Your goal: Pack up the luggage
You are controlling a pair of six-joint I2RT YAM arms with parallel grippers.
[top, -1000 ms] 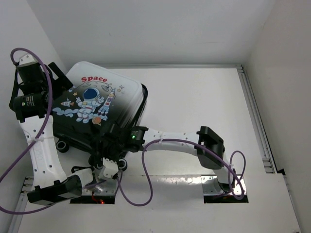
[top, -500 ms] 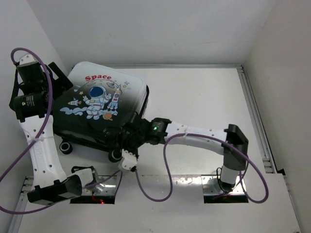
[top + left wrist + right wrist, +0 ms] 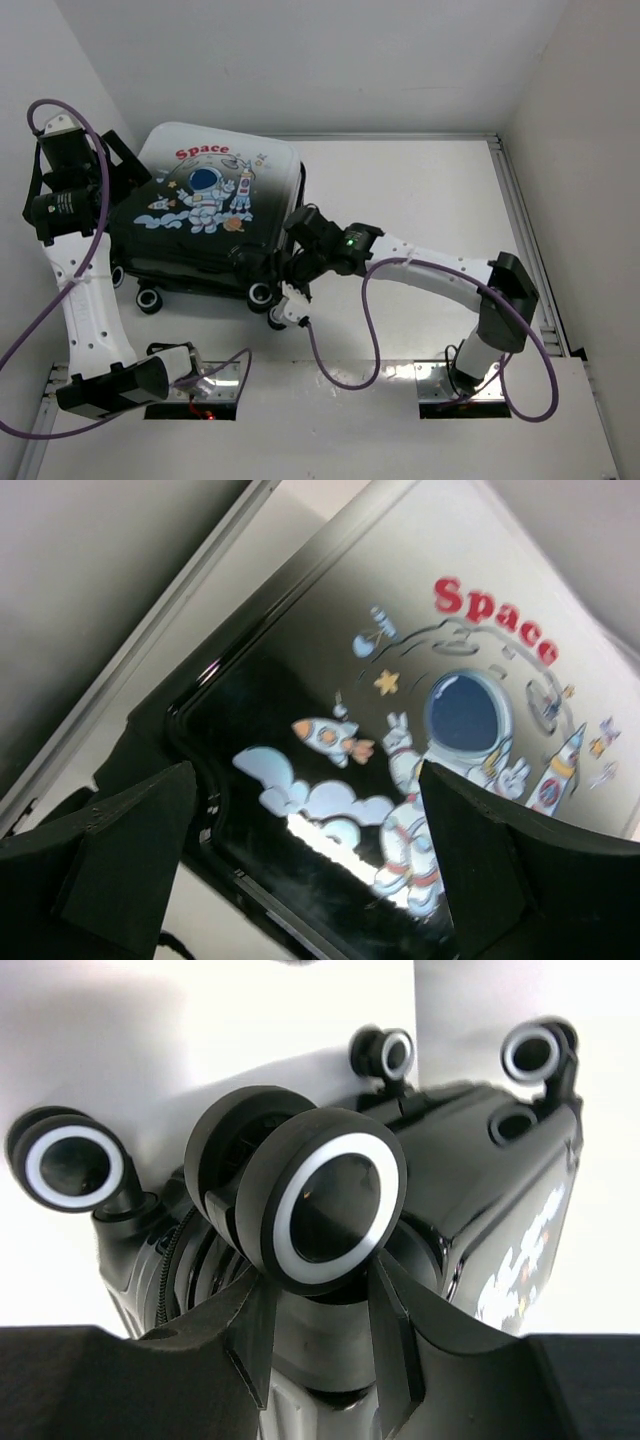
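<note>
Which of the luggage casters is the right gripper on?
The caster that looks biggest, centred in the right wrist view: it sits between the jaws of the right gripper. The other three casters stand clear.

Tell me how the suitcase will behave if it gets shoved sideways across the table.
Probably stiff: the luggage has a glossy hard shell, so it should keep shape but may slip in a pinch. It lies on its broad face with casters pointing sideways, so it would likely slide or pivot, not roll.
</note>
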